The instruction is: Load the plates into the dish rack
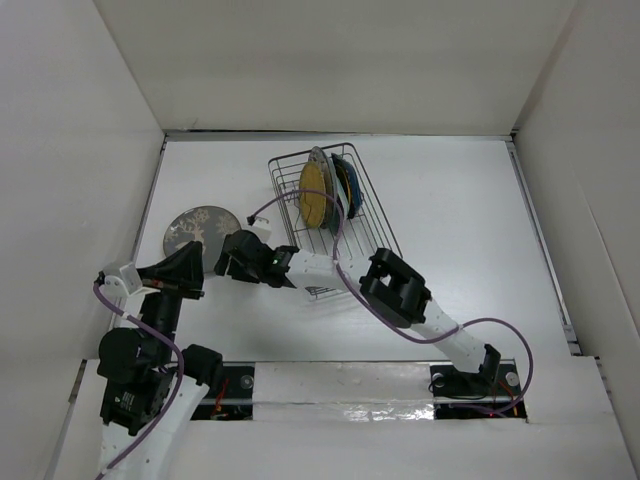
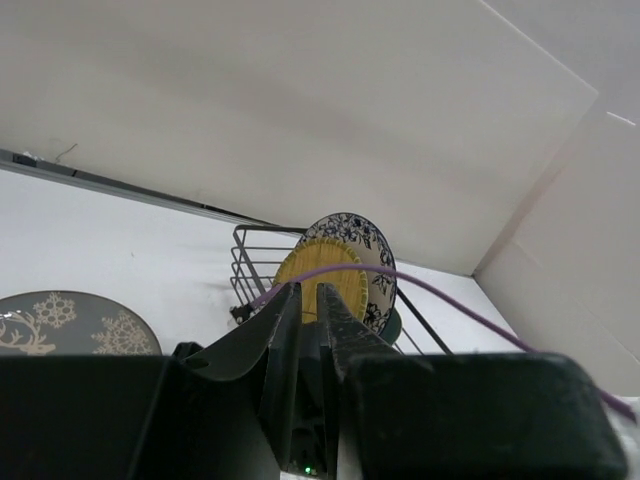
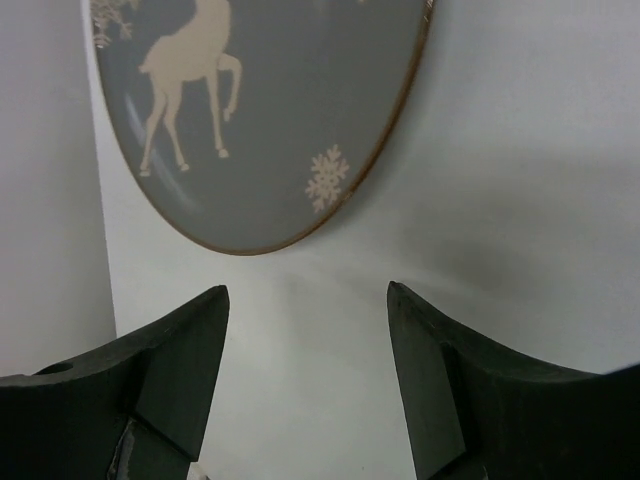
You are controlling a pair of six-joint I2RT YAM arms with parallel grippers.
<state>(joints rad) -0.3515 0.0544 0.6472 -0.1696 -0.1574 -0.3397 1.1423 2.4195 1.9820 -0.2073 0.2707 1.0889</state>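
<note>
One white table inside white walls; left end effector together, right end effector apart.

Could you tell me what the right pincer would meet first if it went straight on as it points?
Most likely the grey plate lying flat ahead of the open right pincer, though it might touch the table first.

I see the grey plate cut off at my top edge; in the rack, the yellow plate mostly hides the rear plates.
</note>
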